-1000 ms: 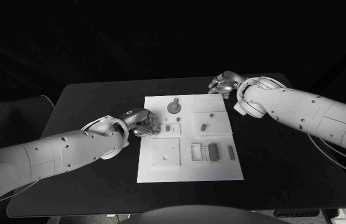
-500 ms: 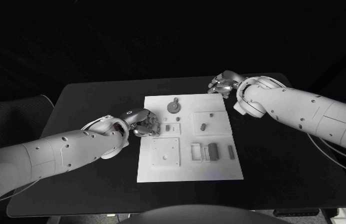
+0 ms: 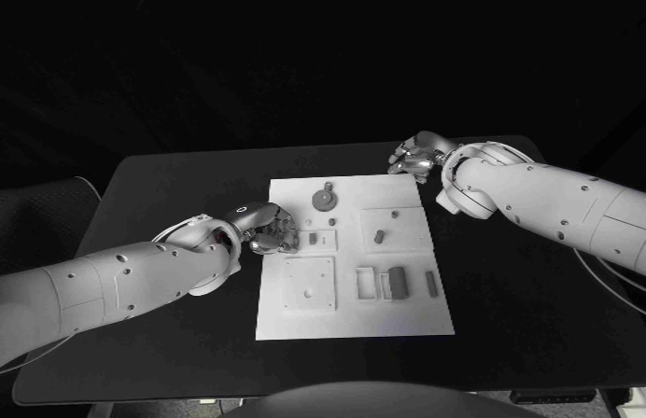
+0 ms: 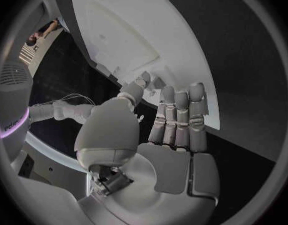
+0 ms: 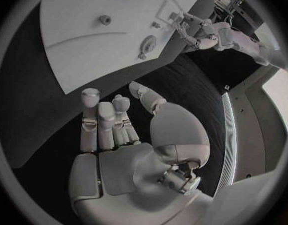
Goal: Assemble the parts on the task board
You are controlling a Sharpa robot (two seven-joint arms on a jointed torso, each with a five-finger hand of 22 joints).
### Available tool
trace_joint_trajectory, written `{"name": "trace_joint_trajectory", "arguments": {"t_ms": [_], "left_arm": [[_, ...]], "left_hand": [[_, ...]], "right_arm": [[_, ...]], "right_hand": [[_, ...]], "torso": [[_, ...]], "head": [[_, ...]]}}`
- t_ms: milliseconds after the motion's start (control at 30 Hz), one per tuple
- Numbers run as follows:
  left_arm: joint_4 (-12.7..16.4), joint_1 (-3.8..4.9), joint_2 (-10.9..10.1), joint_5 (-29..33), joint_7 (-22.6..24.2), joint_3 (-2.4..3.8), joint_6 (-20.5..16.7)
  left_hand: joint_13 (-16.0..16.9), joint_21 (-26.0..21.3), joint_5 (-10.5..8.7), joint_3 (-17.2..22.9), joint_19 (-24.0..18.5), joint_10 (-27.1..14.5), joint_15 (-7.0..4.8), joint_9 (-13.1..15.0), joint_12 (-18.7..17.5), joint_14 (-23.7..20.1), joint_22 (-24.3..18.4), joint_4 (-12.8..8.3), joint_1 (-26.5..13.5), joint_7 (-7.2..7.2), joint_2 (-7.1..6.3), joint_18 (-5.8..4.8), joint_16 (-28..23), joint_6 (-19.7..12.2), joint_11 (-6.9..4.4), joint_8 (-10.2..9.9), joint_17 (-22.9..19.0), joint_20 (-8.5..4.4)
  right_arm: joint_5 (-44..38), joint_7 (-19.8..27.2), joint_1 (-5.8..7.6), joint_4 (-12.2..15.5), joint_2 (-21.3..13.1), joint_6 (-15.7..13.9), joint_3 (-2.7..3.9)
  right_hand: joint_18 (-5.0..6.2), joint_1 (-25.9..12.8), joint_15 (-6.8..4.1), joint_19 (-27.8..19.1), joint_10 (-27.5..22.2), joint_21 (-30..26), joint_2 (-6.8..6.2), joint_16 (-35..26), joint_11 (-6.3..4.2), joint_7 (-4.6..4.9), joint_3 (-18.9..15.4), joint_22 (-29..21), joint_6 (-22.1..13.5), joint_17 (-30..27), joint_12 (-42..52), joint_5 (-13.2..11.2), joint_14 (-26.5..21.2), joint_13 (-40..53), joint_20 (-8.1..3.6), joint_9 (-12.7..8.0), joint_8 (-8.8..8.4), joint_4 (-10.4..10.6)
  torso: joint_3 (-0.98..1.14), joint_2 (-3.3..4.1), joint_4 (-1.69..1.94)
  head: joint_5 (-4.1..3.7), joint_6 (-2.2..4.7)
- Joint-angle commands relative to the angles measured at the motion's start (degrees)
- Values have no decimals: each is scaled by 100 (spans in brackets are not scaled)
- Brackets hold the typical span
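Head view, left to right: left hand (image 3: 259, 229) sits at the board's (image 3: 404, 315) left edge, level with the upper pockets. Left wrist view shows the fingers (image 4: 181, 117) straight and side by side, thumb near them, fingertips at the board rim; I see nothing pinched, so I read it as empty with fingers unclenched, though the tips partly hide what is under them.

Board lies flat mid-bench (image 3: 161, 185). Parts on it: round disc (image 3: 325, 197) near the top, small peg (image 3: 331, 220) just below, short block (image 3: 314, 239) close to the left fingertips, another small piece (image 3: 380, 237) in the right upper square, long bar (image 3: 398, 282) and thin strip (image 3: 432, 284) in the lower row, beside an open frame (image 3: 366, 284). Square plate (image 3: 308, 283) at lower left.

Judgement: parts look like small rigid plastic or metal, light, smooth. Likely slippery under metal fingertips, not fragile. Pinch across the short sides, thumb against one finger; the disc is best taken at its raised centre or rim. Board is light too and may slide if pushed sideways.

Right hand (image 3: 417, 157) hovers off the board's top-right corner, over the bench. Right wrist view: fingers (image 5: 106, 120) extended and loosely parted, holding nothing.
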Motion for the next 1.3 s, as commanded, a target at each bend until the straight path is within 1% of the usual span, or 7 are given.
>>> {"name": "trace_joint_trajectory", "arguments": {"t_ms": [33,300,733,1033,1233,1267,1300], "left_arm": [[8,-2,30,-9,26,0,100],[17,-2,49,-9,78,0,64],[5,-2,53,-9,36,0,84],[4,-2,44,7,44,0,85],[5,-2,37,19,57,0,79],[6,-2,37,25,61,0,77],[6,-2,36,29,62,0,78]], "left_hand": [[-10,-17,-28,64,10,-2,-1,11,41,-46,60,-3,14,9,88,325,43,60,14,40,-12,-27],[-32,4,-49,144,30,36,-10,25,35,-25,77,2,81,-15,152,324,61,132,-8,63,-33,-33],[-51,9,-54,196,29,49,-10,19,20,-21,84,52,63,-3,237,315,68,132,0,47,-55,-33],[-72,0,30,255,-3,37,-4,9,7,-47,89,269,-104,6,367,308,83,120,10,10,-94,-31],[-77,-7,69,327,-28,20,1,1,10,-71,90,422,-158,14,526,307,98,100,17,-15,-113,-28],[-77,-6,43,375,-32,16,1,0,13,-75,92,467,-143,16,528,308,105,100,17,-20,-118,-28],[-78,-3,-79,494,-36,10,1,-2,20,-85,95,585,-114,15,491,305,117,101,24,-29,-131,-23]], "right_arm": [[-11,22,-1,4,4,78,0],[-11,5,-1,-1,9,118,0],[-11,-1,-1,-1,5,133,0],[-11,-1,-1,-2,3,136,0],[-10,-3,-1,1,-2,143,0],[-10,-5,-1,3,-3,146,0],[-10,-6,-1,3,-5,150,0]], "right_hand": [[341,-66,3,-15,-36,-20,-5,22,0,58,39,72,32,-6,32,33,-9,-10,-43,-9,39,-5],[341,-71,3,-16,-37,-20,-7,21,0,59,37,72,31,-6,32,31,-10,-10,-43,-9,38,-3],[341,-75,4,-17,-38,-22,-7,21,1,59,37,72,29,-6,32,30,-11,-11,-42,-9,38,-2],[341,-78,4,-17,-39,-22,-8,20,1,59,36,72,28,-7,32,29,-11,-12,-41,-10,38,-1],[341,-82,5,-18,-39,-22,-9,20,2,60,35,72,27,-7,32,28,-12,-12,-41,-10,37,1],[341,-82,5,-18,-39,-23,-10,20,2,60,35,72,27,-7,32,28,-12,-12,-41,-10,37,1],[341,-83,5,-18,-39,-23,-10,20,2,60,35,72,27,-7,32,28,-12,-12,-41,-10,37,1]], "torso": [[0,0,1],[-3,2,1],[1,0,0],[2,0,0],[2,-1,1],[2,0,1],[2,0,1]], "head": [[0,1],[-8,4],[-8,-1],[-10,-6],[-10,-3],[-8,-3],[-8,-3]]}}
